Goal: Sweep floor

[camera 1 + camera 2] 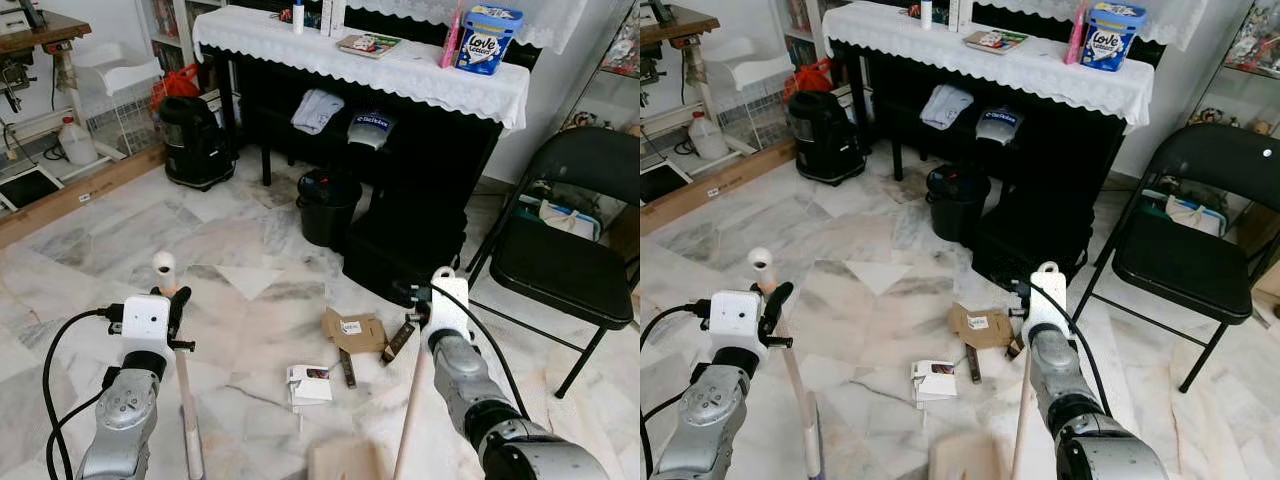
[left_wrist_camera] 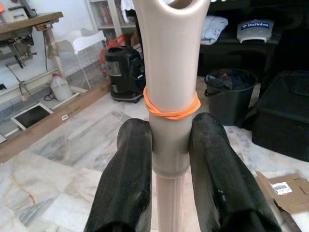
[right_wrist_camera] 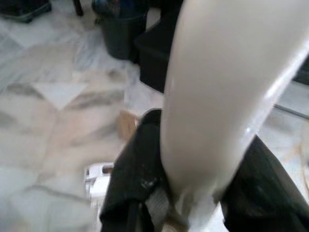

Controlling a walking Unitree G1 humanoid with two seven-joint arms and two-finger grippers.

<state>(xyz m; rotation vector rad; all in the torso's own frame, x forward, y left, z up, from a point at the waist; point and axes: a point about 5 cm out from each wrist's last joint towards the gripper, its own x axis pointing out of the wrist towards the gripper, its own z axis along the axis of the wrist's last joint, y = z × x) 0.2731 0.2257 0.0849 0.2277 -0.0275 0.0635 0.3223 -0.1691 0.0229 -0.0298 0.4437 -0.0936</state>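
Marble floor (image 1: 230,240) ran up to a black piano (image 1: 400,150) under a white lace cloth (image 1: 400,65), with a folding chair (image 1: 565,265) to the right, a black vacuum (image 1: 195,140) at left and a dark bin (image 1: 328,205) in front of the piano. Litter sat mid-floor between the two arms: flattened cardboard piece (image 1: 352,330), small white carton (image 1: 308,384), two dark wrapper strips (image 1: 398,342) just beside the cardboard. Pale dustpan edge (image 1: 345,462) was at the bottom of the head view, near the carton. Left gripper (image 2: 170,145) was closed on a beige broom handle (image 2: 169,72), fingers (image 2: 126,179) clamped either side just below an orange rubber band (image 2: 171,110); handle roughly upright. Right gripper (image 3: 193,188) was clamped on a second pale handle (image 3: 227,87), probably the dustpan's; that shaft dropped toward the pan. My read: sweep stroke was in setup, debris not yet collected. To do it well, I'd keep the pan lip flat on the floor behind the carton, draw the broom toward the pan in short low strokes, take the cardboard first so it didn't ride over the strips, and keep both shafts from crossing
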